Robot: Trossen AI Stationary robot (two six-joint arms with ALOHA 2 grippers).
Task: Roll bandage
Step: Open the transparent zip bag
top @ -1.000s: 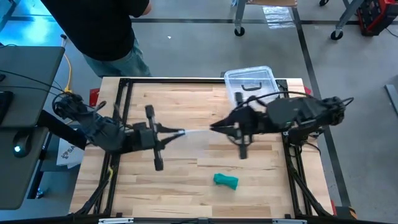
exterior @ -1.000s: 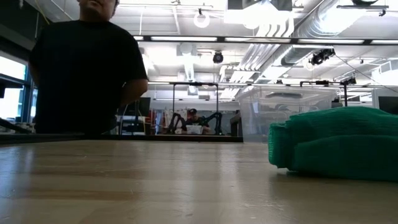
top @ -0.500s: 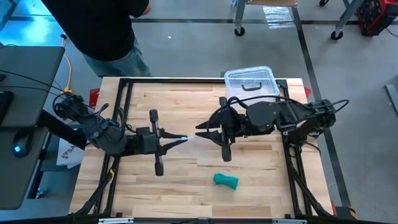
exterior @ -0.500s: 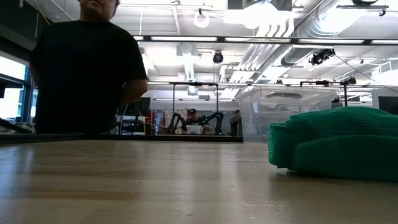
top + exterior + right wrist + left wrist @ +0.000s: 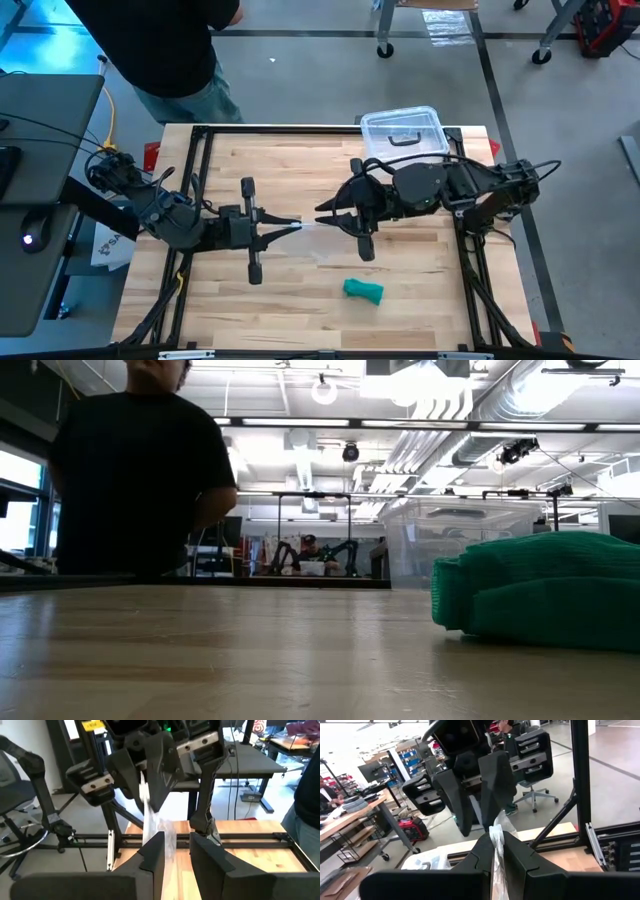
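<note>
Bandage [image 5: 364,290] is lying rolled on the table [image 5: 420,270], apart from both grippers. We are seeing left gripper [image 5: 297,223] pinching a clear bag [image 5: 497,832]; right gripper [image 5: 321,210] fingers slightly parted near it.

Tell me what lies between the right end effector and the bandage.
High view: only bare table between the right end effector and the bandage. The clear bag hangs between the two grippers.

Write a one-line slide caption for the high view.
Left gripper holds a clear bag facing the right gripper; bandage lies untouched.
</note>
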